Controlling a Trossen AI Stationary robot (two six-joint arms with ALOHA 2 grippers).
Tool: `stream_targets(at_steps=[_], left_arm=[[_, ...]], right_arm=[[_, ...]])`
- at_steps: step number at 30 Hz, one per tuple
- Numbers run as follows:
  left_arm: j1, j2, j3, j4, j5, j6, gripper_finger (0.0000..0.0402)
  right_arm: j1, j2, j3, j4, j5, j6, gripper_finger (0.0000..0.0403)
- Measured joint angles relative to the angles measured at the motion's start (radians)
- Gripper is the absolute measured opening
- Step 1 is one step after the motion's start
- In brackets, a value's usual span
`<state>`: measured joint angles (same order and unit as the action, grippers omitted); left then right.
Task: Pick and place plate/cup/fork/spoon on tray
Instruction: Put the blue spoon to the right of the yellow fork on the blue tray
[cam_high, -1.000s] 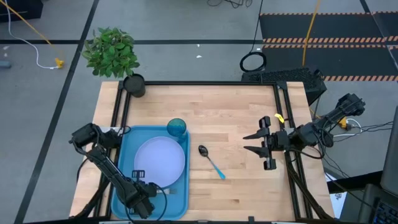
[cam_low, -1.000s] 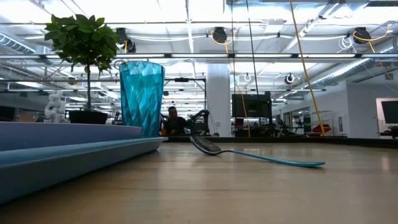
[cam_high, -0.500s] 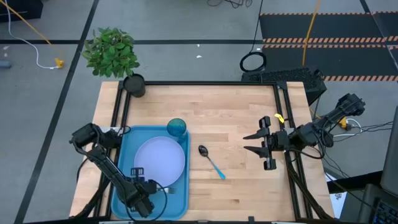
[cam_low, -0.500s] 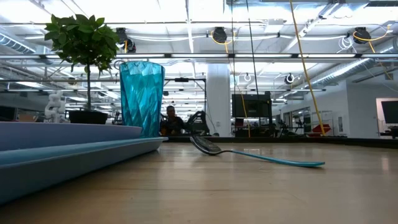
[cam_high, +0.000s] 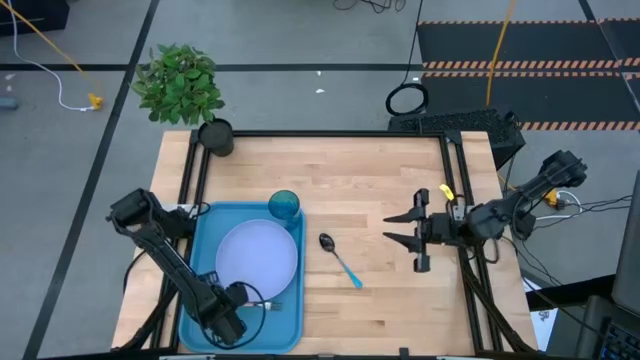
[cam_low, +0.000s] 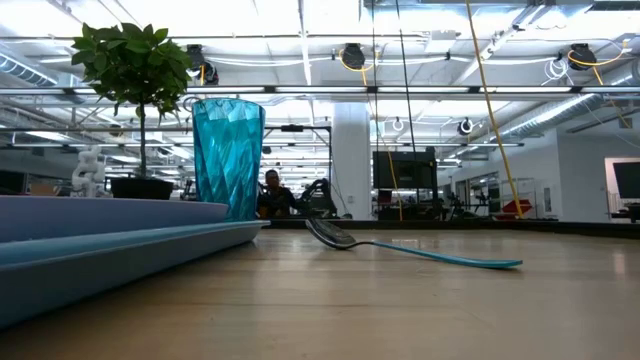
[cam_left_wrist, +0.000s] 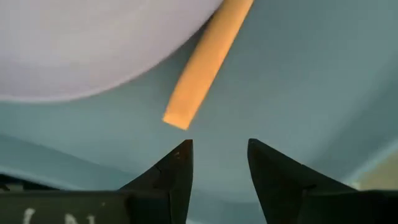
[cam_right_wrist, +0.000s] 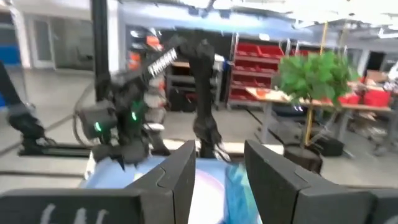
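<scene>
Nearest to me, my left gripper (cam_left_wrist: 217, 163) hangs low over the near end of the tray (cam_high: 197, 255), its two fingers apart with nothing between them, and just ahead of the tips lies the fork (cam_left_wrist: 206, 61), free of my grasp, its orange handle running off under the rim of the plate (cam_left_wrist: 93, 43). In the high view the tines poke out beside the plate toward the tray's edge. Beyond the fork, the plate fills the tray's middle, and past it the cup (cam_high: 284, 206) stands upright in the far corner. So three pieces look settled; I judge the spoon (cam_high: 340, 259) to be the one left, lying on bare wood beside the tray, dark bowl farther from me than the pale blue handle. My right gripper (cam_high: 400, 226) hovers out beyond it, near the table's right side, fingers spread and empty, pointing toward the spoon. The spoon looks light, thin and stiff, probably smooth plastic that could skid or pivot if nipped at one end. I would take the handle near its middle, across its narrow width, pressing close to the wood since it lies so flat.
</scene>
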<state>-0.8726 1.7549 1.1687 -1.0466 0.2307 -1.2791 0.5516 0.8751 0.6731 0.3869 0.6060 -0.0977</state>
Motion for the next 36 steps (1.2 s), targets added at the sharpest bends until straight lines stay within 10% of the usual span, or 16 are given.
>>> stream_targets(at_steps=[19,36], left_arm=[[0.087,-0.139,0.0,0.083,-0.698,0.228,0.0157],[0.191,-0.138,0.0,0.378,-0.917,0.704,0.0157]], right_arm=[[-0.147,0.345,0.027,-0.078,-0.084,0.305,0.013],[-0.228,0.796,0.155,-0.204,-0.166,0.467,0.013]])
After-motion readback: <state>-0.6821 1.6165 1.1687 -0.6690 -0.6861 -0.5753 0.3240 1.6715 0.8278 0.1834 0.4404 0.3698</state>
